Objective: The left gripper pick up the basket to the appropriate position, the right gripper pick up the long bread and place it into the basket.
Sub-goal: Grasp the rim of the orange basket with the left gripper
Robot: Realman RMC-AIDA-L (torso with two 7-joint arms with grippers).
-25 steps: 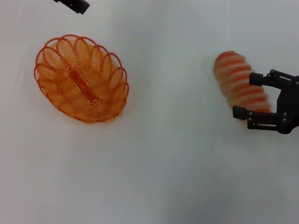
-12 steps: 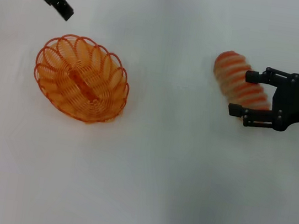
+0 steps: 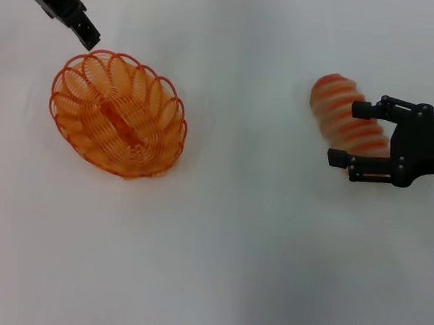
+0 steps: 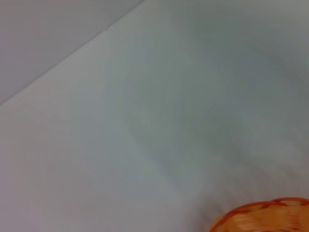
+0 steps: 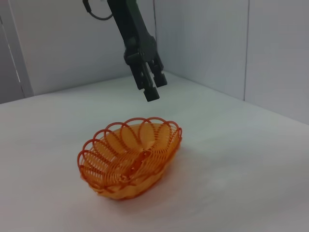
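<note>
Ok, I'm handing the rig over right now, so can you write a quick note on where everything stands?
Left pincer: above the basket's far rim, holding nothing.
Right pincer: open, fingers above the bread, not yet closed on it.
Basket: empty, resting on the table, to the robot's left.
Bread: on the table, to the right.
Done: nothing placed.
Left: grip and position the basket, grasp the bread, put it in the basket.

The left gripper (image 3: 89, 36) is black, with two straight fingers. The right gripper (image 3: 348, 133) is black too, with a small white label.
</note>
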